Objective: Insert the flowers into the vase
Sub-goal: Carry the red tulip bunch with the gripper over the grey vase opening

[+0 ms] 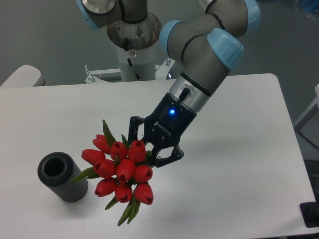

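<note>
The flowers (122,172), a bunch of red closed tulip buds with green leaves, hang above the white table left of centre. My gripper (148,149) is shut on the bunch's stems, which the buds and fingers mostly hide. The buds point up, toward the camera. The vase (62,177), a dark grey cylinder with a round dark opening, stands upright on the table to the left of the bunch. One green leaf tip reaches close to the vase's right side. The bunch is outside the vase.
The white table (239,164) reaches to its right edge near the frame side. The arm's base (133,47) stands behind the table's far edge. A pale rounded object (22,77) sits at the far left.
</note>
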